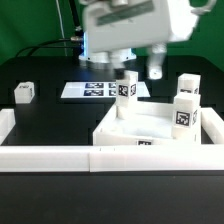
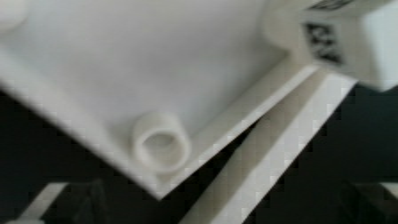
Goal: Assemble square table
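The white square tabletop (image 1: pixel 150 128) lies like a tray at the exterior view's right. Three white tagged legs stand upright on it: one at its far left corner (image 1: pixel 127 90) and two at the right (image 1: pixel 187 88) (image 1: pixel 184 113). A fourth leg (image 1: pixel 24 93) lies loose at the left. My gripper (image 1: pixel 140 68) hangs open and empty above the tabletop's empty near left corner. In the wrist view, a tabletop corner with an empty round hole (image 2: pixel 160 145) lies below the gripper (image 2: pixel 214 210). A tagged leg (image 2: pixel 329 30) shows at that view's edge.
The marker board (image 1: pixel 95 90) lies flat behind the tabletop. The long low white border wall (image 1: pixel 50 155) runs along the front and turns up at the left end (image 1: pixel 6 125). The tabletop sits against it. The table surface is black.
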`<state>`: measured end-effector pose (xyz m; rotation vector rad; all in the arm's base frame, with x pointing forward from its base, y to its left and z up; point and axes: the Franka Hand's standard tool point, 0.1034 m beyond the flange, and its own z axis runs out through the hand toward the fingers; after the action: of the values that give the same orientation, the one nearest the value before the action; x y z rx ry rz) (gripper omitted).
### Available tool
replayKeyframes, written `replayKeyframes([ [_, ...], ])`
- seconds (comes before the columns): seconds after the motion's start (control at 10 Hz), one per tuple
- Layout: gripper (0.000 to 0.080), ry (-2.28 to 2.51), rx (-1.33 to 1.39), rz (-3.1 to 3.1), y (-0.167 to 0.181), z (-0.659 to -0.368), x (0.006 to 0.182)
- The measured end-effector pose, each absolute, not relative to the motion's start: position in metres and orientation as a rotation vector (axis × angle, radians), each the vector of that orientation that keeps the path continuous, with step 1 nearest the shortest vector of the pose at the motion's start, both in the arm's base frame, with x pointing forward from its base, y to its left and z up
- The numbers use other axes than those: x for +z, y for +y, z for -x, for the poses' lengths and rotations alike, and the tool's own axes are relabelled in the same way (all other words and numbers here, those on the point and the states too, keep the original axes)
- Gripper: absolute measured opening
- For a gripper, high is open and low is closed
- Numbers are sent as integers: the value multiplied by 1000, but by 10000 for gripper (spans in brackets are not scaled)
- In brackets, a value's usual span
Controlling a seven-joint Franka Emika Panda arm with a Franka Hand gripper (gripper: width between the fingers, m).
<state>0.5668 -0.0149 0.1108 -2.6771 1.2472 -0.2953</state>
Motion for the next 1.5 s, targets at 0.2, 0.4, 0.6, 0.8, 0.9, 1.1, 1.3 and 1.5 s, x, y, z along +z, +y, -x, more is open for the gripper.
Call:
replayKeyframes([
  [0.2,649,955,-382,2849,-75,-552,111],
  [0.4,649,755,-437,2952,-89,-549,109],
  [0.6,649,562,-445,3021,-92,-549,109],
  [0.8,649,564,-439,3020,-92,-549,109],
  [0.9,649,549,-406,3019,-93,-545,106],
  [1.1,649,409,-256,3050,-132,-504,88],
  [1.3,649,275,-72,3073,-176,-464,73],
  [1.5,649,182,44,3075,-205,-442,63],
])
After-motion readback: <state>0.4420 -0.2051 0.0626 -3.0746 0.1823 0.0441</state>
